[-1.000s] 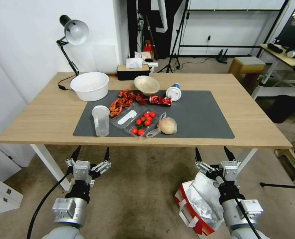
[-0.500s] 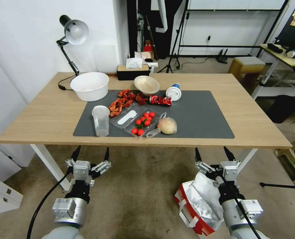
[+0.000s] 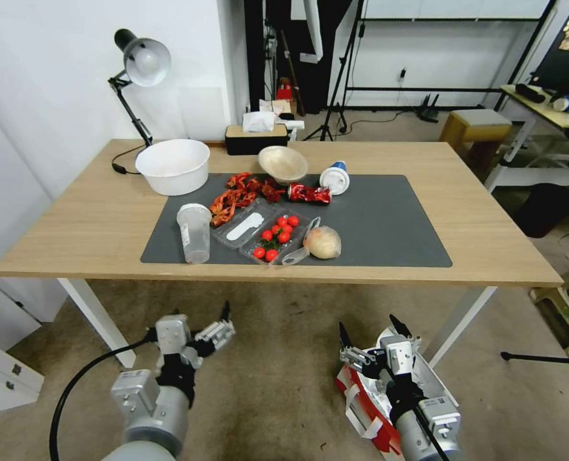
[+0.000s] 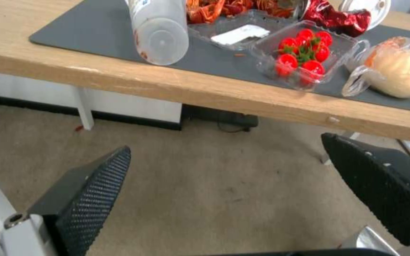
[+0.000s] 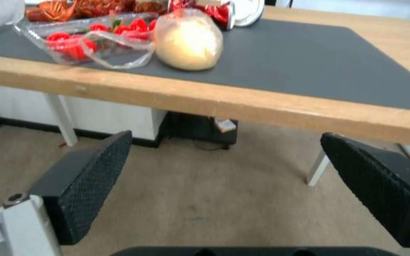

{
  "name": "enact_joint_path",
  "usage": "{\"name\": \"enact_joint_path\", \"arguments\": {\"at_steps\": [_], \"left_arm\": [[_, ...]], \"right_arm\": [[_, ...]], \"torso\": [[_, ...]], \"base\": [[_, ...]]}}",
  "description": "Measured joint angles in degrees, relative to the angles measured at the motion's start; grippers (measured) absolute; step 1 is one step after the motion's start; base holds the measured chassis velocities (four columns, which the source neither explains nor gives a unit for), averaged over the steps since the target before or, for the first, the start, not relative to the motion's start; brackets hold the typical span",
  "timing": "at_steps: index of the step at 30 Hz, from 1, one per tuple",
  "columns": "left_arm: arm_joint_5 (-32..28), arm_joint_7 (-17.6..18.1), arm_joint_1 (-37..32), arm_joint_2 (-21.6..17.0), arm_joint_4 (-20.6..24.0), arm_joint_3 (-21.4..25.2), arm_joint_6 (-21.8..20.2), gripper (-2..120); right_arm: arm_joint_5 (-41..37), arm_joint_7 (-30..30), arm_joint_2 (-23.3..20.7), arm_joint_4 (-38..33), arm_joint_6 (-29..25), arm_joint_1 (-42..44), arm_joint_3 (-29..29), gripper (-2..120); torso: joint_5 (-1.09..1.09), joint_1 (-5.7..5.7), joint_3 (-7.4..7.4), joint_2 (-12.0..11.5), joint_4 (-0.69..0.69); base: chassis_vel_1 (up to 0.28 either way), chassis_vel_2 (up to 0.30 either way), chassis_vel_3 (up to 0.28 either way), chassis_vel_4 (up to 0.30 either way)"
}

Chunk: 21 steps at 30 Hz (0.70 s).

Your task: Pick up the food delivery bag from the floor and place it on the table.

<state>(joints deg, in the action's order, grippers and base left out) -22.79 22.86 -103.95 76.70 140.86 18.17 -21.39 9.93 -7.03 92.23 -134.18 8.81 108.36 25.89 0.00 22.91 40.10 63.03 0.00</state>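
Red-sided food delivery bag (image 3: 368, 402) sits on floor, ungrasped. Right pincer (image 3: 372, 333) hovers above it, spread wide; left pincer (image 3: 194, 320) open, also moving. Approach step; next needs descent onto a handle, then lift to worktop (image 3: 482, 237).

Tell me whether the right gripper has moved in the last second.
Yes. The right gripper, jaws open, has dropped away from the table edge and shifted left over the food delivery bag.

Both grippers are hanging below the worktop (image 3: 489, 256) edge, fingers spread: left gripper (image 3: 191, 323) over bare floor, right gripper (image 3: 370, 333) over the bag (image 3: 367, 403) sitting on the floor.
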Motion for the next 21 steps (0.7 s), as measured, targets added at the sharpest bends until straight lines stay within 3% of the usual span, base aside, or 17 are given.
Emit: {"name": "enact_joint_path", "arguments": {"at_steps": [6, 8, 13, 16, 21], "left_arm": [[-0.3, 0.1, -0.1, 0.0, 0.0, -0.1, 1.0, 100], [-0.3, -0.7, -0.3, 0.2, -0.9, -0.1, 5.3, 100], [-0.4, -1.1, -0.5, 0.2, -1.5, -0.1, 8.6, 100], [-0.5, -2.0, -0.9, 0.5, -2.6, 0.3, 14.0, 100], [-1.3, -1.8, -1.1, 0.5, -2.5, 0.6, 14.6, 100]], "right_arm": [[0.0, 0.2, 0.0, -0.6, -0.5, 0.0, 0.3, 100], [0.0, 0.3, -0.1, -0.7, -0.6, 0.0, 0.3, 100], [0.0, 0.4, -0.1, -1.2, -0.8, 0.1, 0.4, 100], [0.0, 0.5, -0.1, -1.2, -0.9, 0.1, 0.5, 100], [0.0, 0.6, -0.1, -1.1, -1.1, 0.1, 0.5, 100]], "torso": [[0.0, 0.0, 0.0, 0.0, 0.0], [0.0, 0.0, 0.0, 0.0, 0.0], [0.01, 0.0, 0.0, 0.0, 0.0], [0.0, -0.01, -0.01, 0.0, 0.0], [0.0, -0.45, -0.47, -0.9, 0.0]], "base": [[0.0, 0.0, 0.0, 0.0], [0.0, 0.0, 0.0, 0.0], [0.0, 0.0, 0.0, 0.0], [0.0, 0.0, 0.0, 0.0], [0.0, 0.0, 0.0, 0.0]]}}
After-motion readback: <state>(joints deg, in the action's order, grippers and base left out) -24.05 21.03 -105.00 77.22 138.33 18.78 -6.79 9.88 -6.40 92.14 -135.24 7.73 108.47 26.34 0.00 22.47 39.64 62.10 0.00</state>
